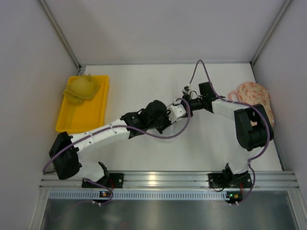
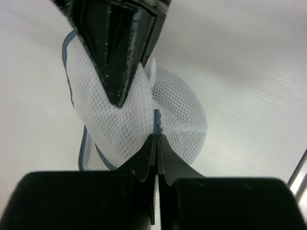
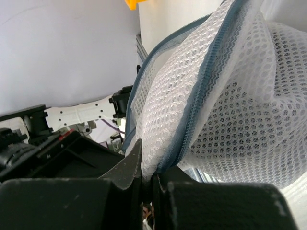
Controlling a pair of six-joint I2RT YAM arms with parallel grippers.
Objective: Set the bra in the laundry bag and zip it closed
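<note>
The white mesh laundry bag (image 2: 178,111) with a blue-grey zipper rim hangs between my two grippers above the table. My left gripper (image 2: 157,138) is shut on the zipper seam at the bag's upper edge. My right gripper (image 3: 147,168) is shut on a fold of mesh and zipper rim of the same bag (image 3: 230,105). Its fingers (image 2: 120,52) press on the bag from the top of the left wrist view. In the top view the two grippers, left (image 1: 176,111) and right (image 1: 189,103), meet at mid-table, and the bag is mostly hidden there. The black bra is not in view.
A yellow tray (image 1: 76,120) at the left holds a mustard-yellow bra (image 1: 82,87). A pink floral bra (image 1: 252,93) lies at the right edge by the wall. Walls close in on both sides and the back.
</note>
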